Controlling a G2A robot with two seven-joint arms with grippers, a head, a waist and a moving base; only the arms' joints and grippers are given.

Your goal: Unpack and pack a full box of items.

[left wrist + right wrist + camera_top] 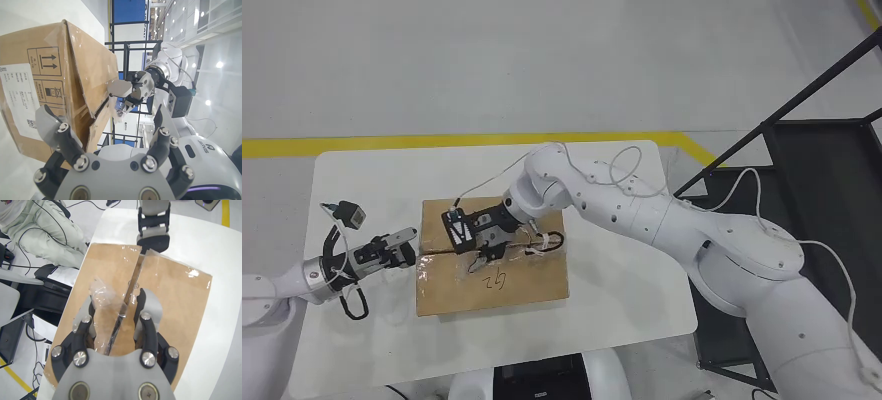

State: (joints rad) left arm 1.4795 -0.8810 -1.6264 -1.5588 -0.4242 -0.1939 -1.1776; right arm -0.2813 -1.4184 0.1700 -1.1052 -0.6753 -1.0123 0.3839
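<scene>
Two wide-open pincers attend the cardboard box (492, 285) on the desk (627, 290), left pincer (102, 113) at its end, right pincer (116, 296) over the split taped seam (132, 283) with clear film (100, 294) clinging to one finger; the board looks stiff and tape-slick, so probably best taken by the raised flap (90, 75) edge.

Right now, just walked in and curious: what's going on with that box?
The robot is working on a cardboard box on the white table. Its right gripper hangs open over the parted top seam, clear film clinging to one finger; its left gripper sits open at the box's end.
</scene>
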